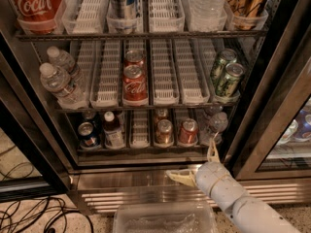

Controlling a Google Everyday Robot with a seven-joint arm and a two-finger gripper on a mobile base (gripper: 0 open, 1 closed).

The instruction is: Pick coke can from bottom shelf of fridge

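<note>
The coke can (188, 131) stands upright on the bottom shelf (141, 152) of the fridge (127, 179), right of centre, next to a duller brownish-red can (164, 131). My gripper (194, 163) is open, low in front of the fridge's steel base, just below and slightly right of the coke can. One fingertip points up near the shelf's front rail and the other points left. It holds nothing and is apart from the can.
The bottom shelf also holds a dark blue can (87, 135), a small bottle (113, 130) and a water bottle (216, 125). The middle shelf has Coke cans (134, 84), green cans (226, 76) and water bottles (58, 81). A clear plastic bin (165, 220) sits below the arm. Cables (29, 212) lie at the lower left.
</note>
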